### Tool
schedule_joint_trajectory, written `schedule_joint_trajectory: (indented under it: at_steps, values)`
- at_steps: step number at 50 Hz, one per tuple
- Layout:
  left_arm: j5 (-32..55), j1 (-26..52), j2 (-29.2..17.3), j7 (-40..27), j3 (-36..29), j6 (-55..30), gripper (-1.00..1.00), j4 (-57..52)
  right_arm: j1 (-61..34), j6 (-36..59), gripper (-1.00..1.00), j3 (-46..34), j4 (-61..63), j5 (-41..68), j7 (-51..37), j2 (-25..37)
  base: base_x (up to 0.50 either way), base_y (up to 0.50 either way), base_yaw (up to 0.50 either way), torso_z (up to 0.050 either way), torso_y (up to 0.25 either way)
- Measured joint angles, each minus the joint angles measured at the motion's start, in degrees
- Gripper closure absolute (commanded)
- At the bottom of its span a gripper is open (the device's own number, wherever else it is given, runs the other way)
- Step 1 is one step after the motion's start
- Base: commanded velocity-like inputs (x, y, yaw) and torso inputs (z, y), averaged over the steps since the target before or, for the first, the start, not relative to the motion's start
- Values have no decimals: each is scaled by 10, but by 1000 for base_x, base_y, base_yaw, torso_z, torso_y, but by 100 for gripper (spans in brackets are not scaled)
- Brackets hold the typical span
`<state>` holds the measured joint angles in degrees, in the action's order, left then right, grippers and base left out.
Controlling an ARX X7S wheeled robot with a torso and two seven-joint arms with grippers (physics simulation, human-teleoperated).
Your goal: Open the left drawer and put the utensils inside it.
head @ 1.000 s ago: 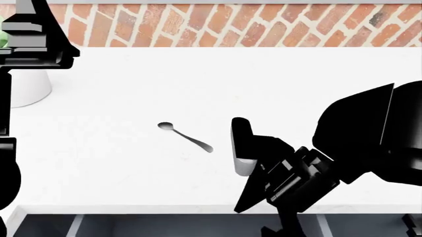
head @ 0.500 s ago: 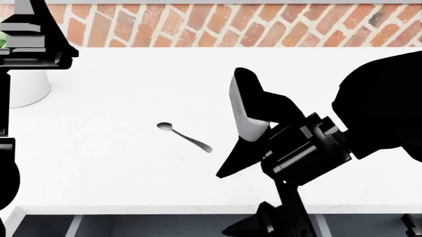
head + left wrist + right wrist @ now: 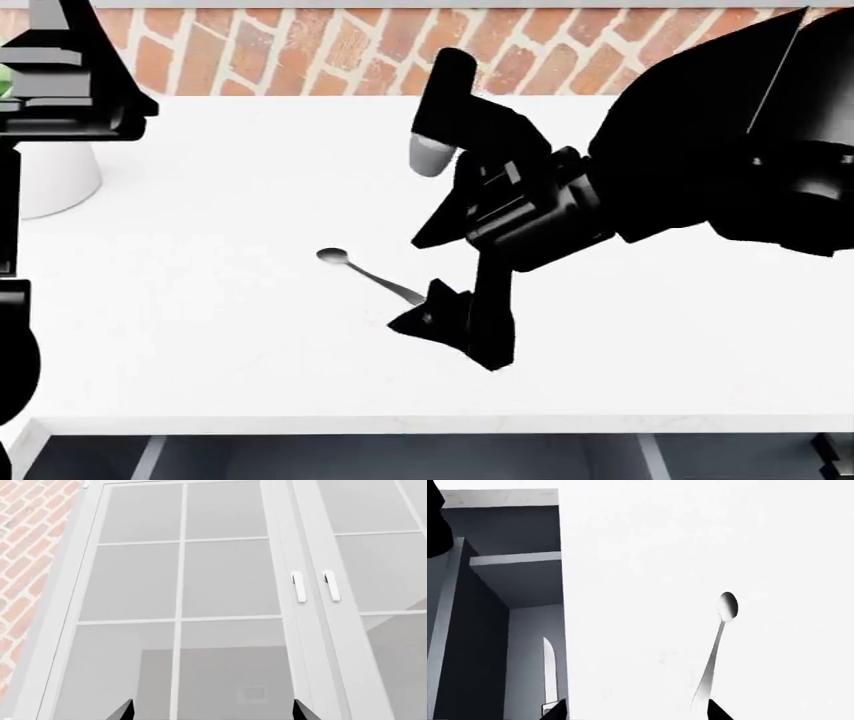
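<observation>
The small grey spoon (image 3: 370,273) lies on the white counter (image 3: 240,330), bowl toward the far left. My right gripper (image 3: 416,240) hangs open just right of it, one finger above the handle end and the other toward the brick wall. In the right wrist view the spoon (image 3: 718,645) lies by one fingertip of the right gripper (image 3: 637,714). The left drawer (image 3: 520,585) stands open below the counter edge, with the knife (image 3: 549,667) lying inside. My left gripper (image 3: 212,715) is open, empty and pointed at a window.
A white pot (image 3: 56,175) stands at the counter's far left, partly behind my left arm (image 3: 67,90). A brick wall (image 3: 334,50) backs the counter. The open drawer's dark interior (image 3: 400,458) runs along the front edge. The white-framed window (image 3: 180,580) has two handles.
My right gripper has risen from the drawer's edge and swung left and back over the counter, ending next to the spoon. The spoon and left arm have not moved.
</observation>
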<state>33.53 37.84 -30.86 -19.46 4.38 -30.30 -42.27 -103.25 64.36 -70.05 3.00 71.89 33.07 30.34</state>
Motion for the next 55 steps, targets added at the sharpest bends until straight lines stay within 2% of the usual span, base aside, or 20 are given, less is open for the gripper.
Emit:
schedule_joint_trajectory:
  at_steps: [14, 28, 39, 55]
  values:
    - [3, -1, -1, -3, -1, -3, -100, -1, -5, -12, -100, -21, -201, -55, -37, -123, 0, 0, 0, 0, 0]
    - [2, -1, -1, -3, -3, 0, -100, 0, -1, -37, -100, -75, -412, -112, 46, -231, 0, 0, 0, 0, 1]
    - [3, -2, -2, -5, -3, 0, -100, 0, 13, -49, -100, -110, -475, -130, 88, -268, 0, 0, 0, 0, 0]
    - [6, -2, -4, -6, -2, 1, -100, 1, 35, -27, -100, -166, -476, -137, 145, -281, 0, 0, 0, 0, 1]
